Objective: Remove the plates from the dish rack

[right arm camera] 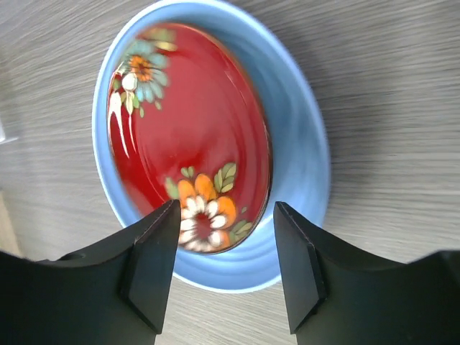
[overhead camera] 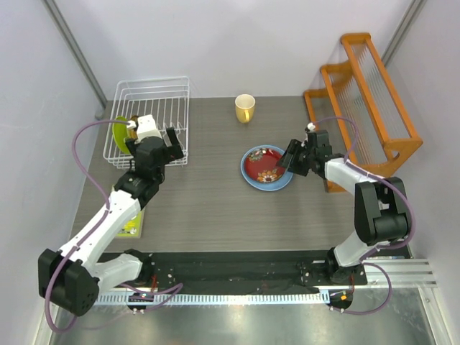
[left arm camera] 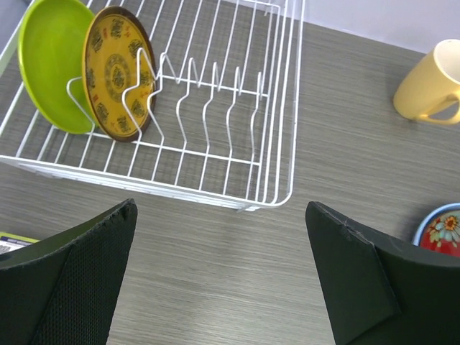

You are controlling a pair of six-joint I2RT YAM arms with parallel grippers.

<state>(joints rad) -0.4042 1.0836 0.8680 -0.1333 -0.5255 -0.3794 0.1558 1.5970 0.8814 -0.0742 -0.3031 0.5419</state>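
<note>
Plates lay in two places in the top view. The lime green plate (overhead camera: 119,133) stood on edge at the 9 o'clock side of the white wire dish rack (overhead camera: 153,80), which sat at 10 o'clock on the table (overhead camera: 208,208). The red floral plate (overhead camera: 264,165) lay flat inside the light blue plate (overhead camera: 251,177), a little toward 3 o'clock from the table's middle. A yellow cup (overhead camera: 245,108) stood at 12 o'clock and an orange wooden rack (overhead camera: 374,93) at 2 o'clock. The left gripper (overhead camera: 172,144) hung over the rack's 5 o'clock corner. The right gripper (overhead camera: 290,159) sat at the stacked plates' 3 o'clock rim.

In the left wrist view, the left gripper's fingers (left arm camera: 79,280) were spread wide over bare table and held nothing. The rack filled the frame from 9 to 12 o'clock. The green plate leaned upright at 10 o'clock, and the yellow patterned plate (left arm camera: 115,72) stood just beside it between the tines, overlapping it. The remaining tine slots held nothing. The cup showed at 2 o'clock, and an edge of the stacked plates at 4 o'clock.

In the right wrist view, the right gripper's fingers (right arm camera: 154,266) were parted at a moderate width, framing the 6 o'clock rim of the blue plate. The red plate rested in its bowl. Whether either finger touched the rim could not be told.
</note>
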